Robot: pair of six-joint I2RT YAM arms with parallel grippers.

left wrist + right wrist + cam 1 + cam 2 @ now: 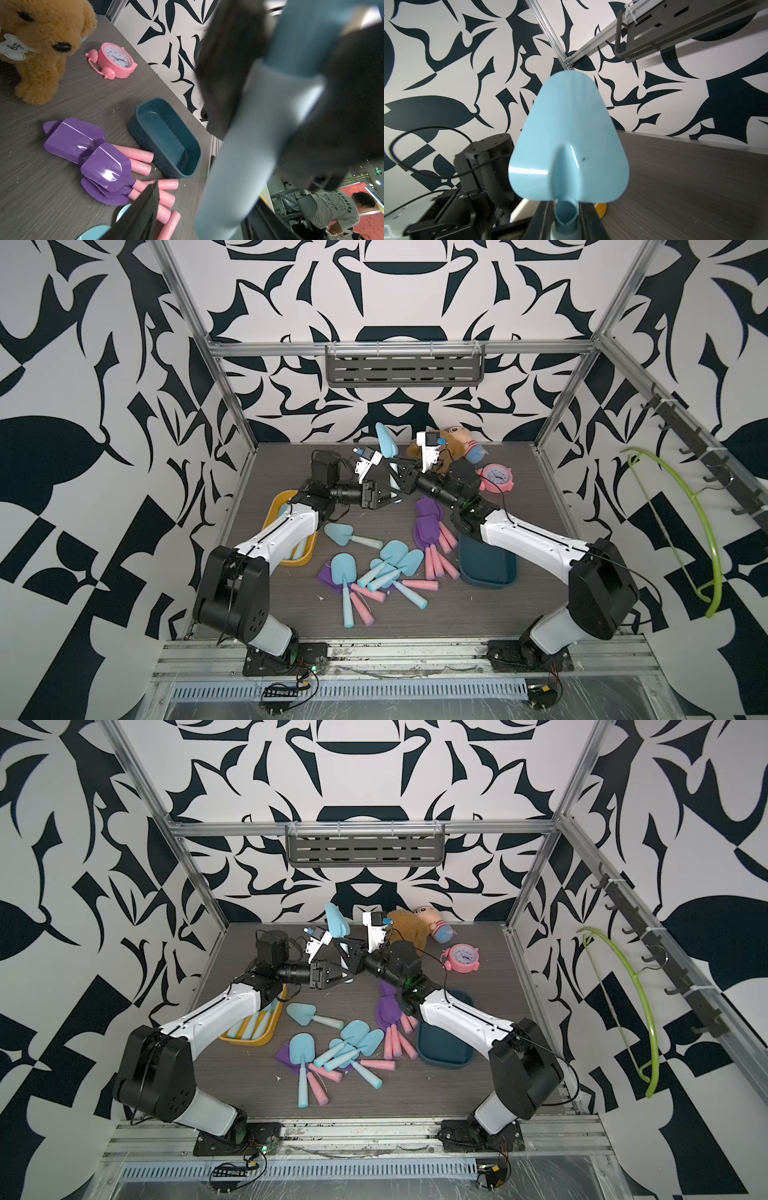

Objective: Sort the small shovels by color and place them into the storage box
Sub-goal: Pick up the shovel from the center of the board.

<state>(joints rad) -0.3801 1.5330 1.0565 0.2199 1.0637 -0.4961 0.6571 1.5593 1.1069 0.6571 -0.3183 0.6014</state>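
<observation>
The table fills the middle of both top views. A heap of shovels lies at lower centre, and a lone shovel lies just above it, to the left. A bunch of shovels lies right of centre, just beside the right box. The left box sits at centre left with more shovels in it. An upright shovel stands at upper centre. Right of it are a plush dog and a doll, with a clock below them. A rack hangs higher, above them all, and a hanger hangs at the right edge
</observation>
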